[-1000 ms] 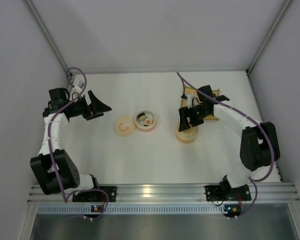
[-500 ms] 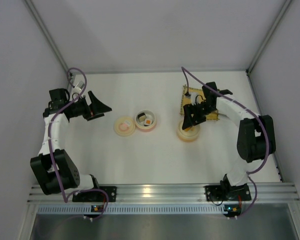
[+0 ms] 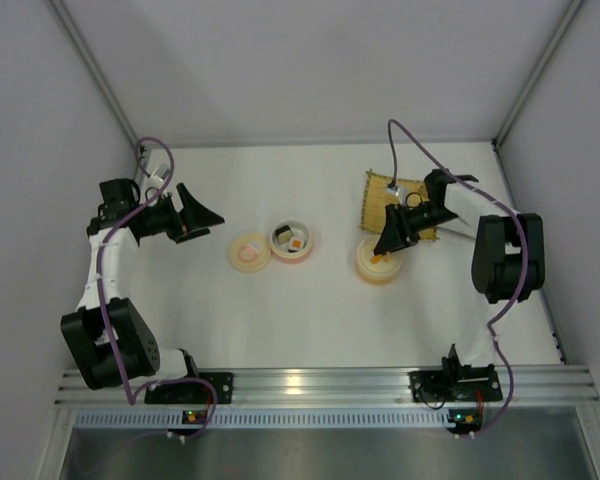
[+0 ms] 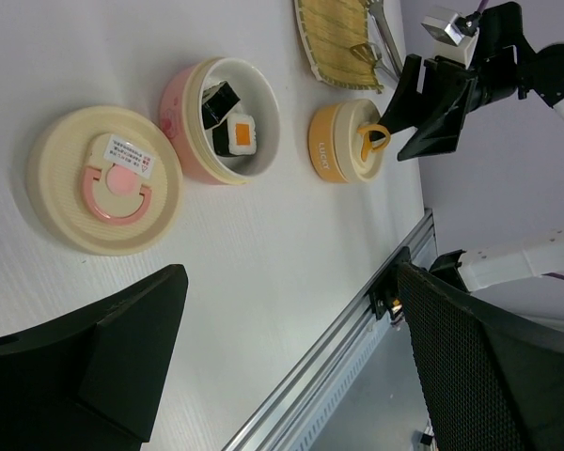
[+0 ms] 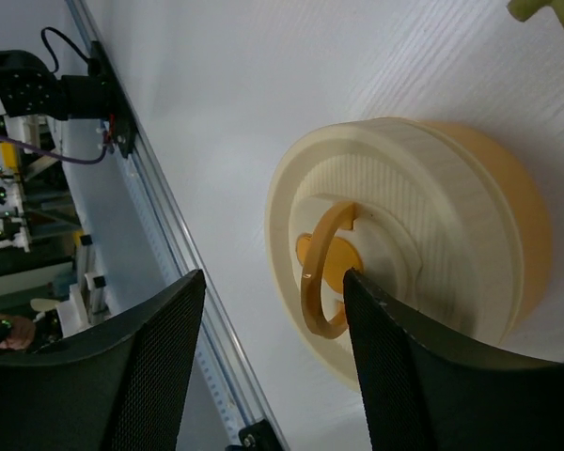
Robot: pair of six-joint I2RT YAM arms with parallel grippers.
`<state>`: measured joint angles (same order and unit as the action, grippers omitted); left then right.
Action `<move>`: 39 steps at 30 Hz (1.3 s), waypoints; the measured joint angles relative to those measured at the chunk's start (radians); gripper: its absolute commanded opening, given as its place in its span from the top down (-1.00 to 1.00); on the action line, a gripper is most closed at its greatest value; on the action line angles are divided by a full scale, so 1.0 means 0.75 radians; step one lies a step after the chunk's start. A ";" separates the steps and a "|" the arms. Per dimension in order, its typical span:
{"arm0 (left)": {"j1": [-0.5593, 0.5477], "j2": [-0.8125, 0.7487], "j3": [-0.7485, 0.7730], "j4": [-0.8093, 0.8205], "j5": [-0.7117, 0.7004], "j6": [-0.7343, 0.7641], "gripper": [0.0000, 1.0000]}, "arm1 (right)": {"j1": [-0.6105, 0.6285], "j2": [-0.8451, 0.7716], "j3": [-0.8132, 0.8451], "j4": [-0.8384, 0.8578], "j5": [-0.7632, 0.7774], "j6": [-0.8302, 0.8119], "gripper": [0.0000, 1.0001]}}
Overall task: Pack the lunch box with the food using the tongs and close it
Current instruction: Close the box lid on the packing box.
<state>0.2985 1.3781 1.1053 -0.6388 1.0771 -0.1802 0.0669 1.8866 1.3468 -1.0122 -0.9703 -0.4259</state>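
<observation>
The pink lunch box bowl (image 3: 292, 241) stands open at mid-table and holds two sushi pieces of the food (image 4: 236, 134). Its cream lid with a pink ring (image 3: 249, 251) lies just to its left. An orange container (image 3: 378, 261) has a cream lid on it, and the lid's orange ring handle (image 5: 321, 272) stands up. My right gripper (image 5: 274, 282) is open over that lid. The ring sits between its fingers, close to the right-hand one. The silver tongs (image 4: 383, 34) lie by the bamboo mat. My left gripper (image 3: 208, 212) hangs open and empty at the far left.
The tan bamboo mat (image 3: 388, 203) lies behind the orange container, partly under my right arm. Grey walls close in the table on three sides. An aluminium rail (image 3: 310, 382) runs along the near edge.
My right gripper has moved only slightly and is still over the orange container, the wrist has turned, and the jaws have narrowed a little around the ring handle. The left arm has not moved.
</observation>
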 measured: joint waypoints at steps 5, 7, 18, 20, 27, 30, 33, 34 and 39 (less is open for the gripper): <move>0.001 0.000 -0.011 0.004 0.009 -0.002 -0.96 | -0.126 0.081 0.055 -0.167 -0.114 -0.142 -0.32; 0.001 0.000 -0.016 0.005 0.011 -0.006 -0.96 | -0.176 0.127 0.095 -0.270 -0.150 -0.243 -0.32; 0.001 0.000 -0.023 0.014 0.016 -0.027 -0.96 | -0.230 0.241 0.151 -0.449 -0.279 -0.550 -0.25; 0.001 0.000 -0.023 0.015 0.016 -0.031 -0.96 | -0.231 0.241 0.150 -0.452 -0.279 -0.568 -0.24; 0.001 0.000 -0.028 0.015 0.023 -0.035 -0.96 | -0.269 0.241 0.153 -0.453 -0.283 -0.585 -0.23; 0.001 0.000 -0.032 0.023 0.026 -0.037 -0.96 | -0.314 0.241 0.154 -0.452 -0.284 -0.585 -0.21; 0.001 0.000 -0.039 0.026 0.033 -0.040 -0.96 | -0.350 0.241 0.154 -0.451 -0.284 -0.587 -0.17; 0.001 0.000 -0.039 0.026 0.034 -0.039 -0.96 | -0.359 0.241 0.154 -0.451 -0.284 -0.588 -0.16; 0.001 0.000 -0.039 0.026 0.034 -0.038 -0.96 | -0.371 0.229 0.154 -0.451 -0.305 -0.585 0.00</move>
<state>0.2993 1.3781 1.0760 -0.6193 1.1027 -0.2089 -0.2115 2.0583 1.4624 -1.3506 -1.1988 -0.8650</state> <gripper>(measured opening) 0.983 0.542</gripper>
